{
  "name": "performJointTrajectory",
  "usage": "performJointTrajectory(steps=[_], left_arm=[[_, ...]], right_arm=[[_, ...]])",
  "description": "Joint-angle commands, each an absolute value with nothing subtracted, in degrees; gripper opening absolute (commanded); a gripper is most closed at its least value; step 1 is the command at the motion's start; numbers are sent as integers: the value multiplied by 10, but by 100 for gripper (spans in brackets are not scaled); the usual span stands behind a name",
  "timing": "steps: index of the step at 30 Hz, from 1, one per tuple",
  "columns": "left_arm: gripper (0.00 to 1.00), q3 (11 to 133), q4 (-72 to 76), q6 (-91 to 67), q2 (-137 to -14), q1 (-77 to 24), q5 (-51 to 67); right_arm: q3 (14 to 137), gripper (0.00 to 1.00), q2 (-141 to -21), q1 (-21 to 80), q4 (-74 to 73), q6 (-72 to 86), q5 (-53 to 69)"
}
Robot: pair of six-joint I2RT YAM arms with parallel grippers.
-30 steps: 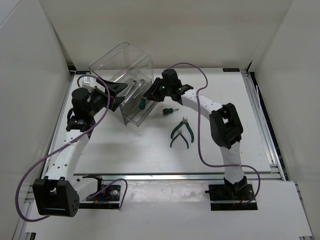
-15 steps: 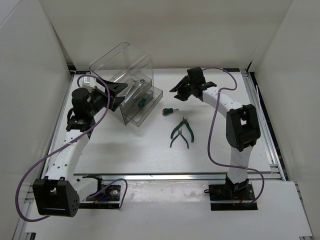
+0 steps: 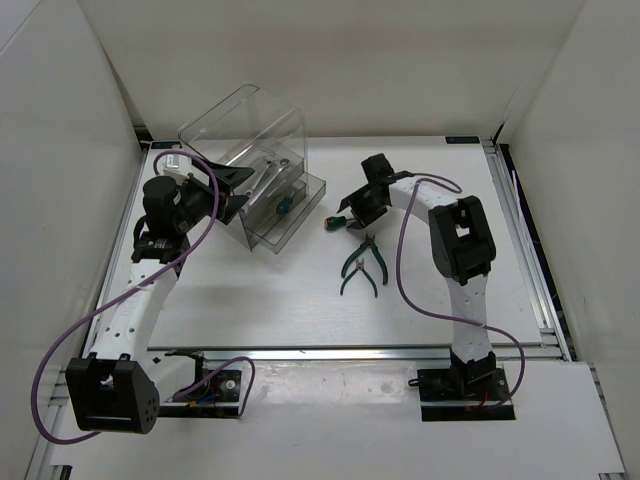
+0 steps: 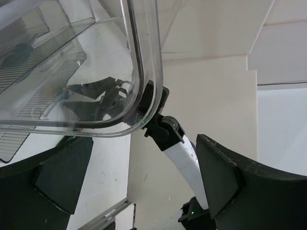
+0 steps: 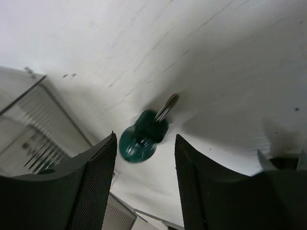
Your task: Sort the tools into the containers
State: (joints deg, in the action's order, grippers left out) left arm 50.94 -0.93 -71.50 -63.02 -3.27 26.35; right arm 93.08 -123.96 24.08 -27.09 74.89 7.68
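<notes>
The right gripper has been drawn away from the cabinet and brought down over the screwdriver, which is now framed between its spread fingers.

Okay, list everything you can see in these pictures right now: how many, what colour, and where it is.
Cabinet: one, clear plastic, far left of the table, two drawers pulled out.
Wrench: silver, in the upper drawer; count unclear.
Small green item: one, in the lower drawer; too small to identify.
Screwdriver: one, stubby, green handle, on the table right of the drawers.
Pliers: two, dark green handles, on the table nearer the arm bases than the screwdriver.
Left gripper: black, open, at the cabinet's left side.
Right gripper: black, open, fingers either side of the screwdriver.
</notes>
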Motion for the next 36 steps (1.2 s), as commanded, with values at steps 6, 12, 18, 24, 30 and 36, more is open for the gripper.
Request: performJointTrajectory(steps=[6, 12, 18, 24, 30, 36], left_arm=[[99, 506, -18, -715, -626, -27, 264], [99, 506, -14, -715, -628, -23, 264], [99, 506, -7, -717, -629, -19, 264], [99, 506, -11, -717, -628, -18, 264], [99, 506, -12, -715, -626, -18, 264], [99, 504, -14, -716, -626, -18, 265]], right_arm=[[983, 56, -1297, 236, -308, 784, 89], [1010, 54, -1336, 228, -330, 773, 93], [930, 0, -1325, 218, -289, 787, 150], [886, 0, -1273, 214, -258, 759, 140], [849, 0, -1167, 225, -148, 710, 90], [858, 0, -1100, 267, -48, 633, 56]])
